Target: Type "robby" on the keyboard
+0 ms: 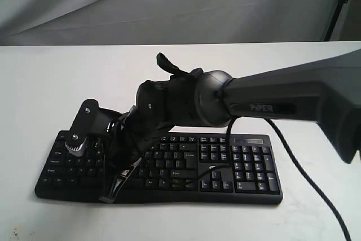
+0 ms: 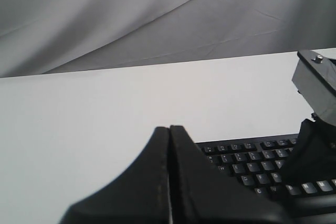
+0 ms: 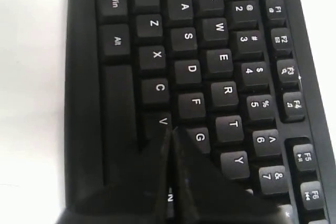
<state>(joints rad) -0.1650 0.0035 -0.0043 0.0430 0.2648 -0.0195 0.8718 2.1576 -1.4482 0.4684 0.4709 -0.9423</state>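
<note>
While the keyboard (image 1: pixel 225 167) lies flat on the white table (image 1: pixel 51 77), its letter block sits directly under the right tool (image 3: pixel 170 132), whose two fingers are pressed together into one narrow point with nothing between them. That point hangs just past the V key (image 3: pixel 163 121) and beside the G key (image 3: pixel 199 137), and the key beneath it is hidden; whether the tip touches a key cannot be told. The number pad (image 1: pixel 254 167) lies well away from this tool, at the far end of the board. The left tool (image 2: pixel 169 129) is also closed tight and empty, with the keyboard's upper rows showing just beyond its tip and bare table ahead of it. Behind the right tool, its dark arm (image 1: pixel 271 97), marked PiPER, stretches across the board. A grey cloth (image 1: pixel 169 4) hangs behind the table
</note>
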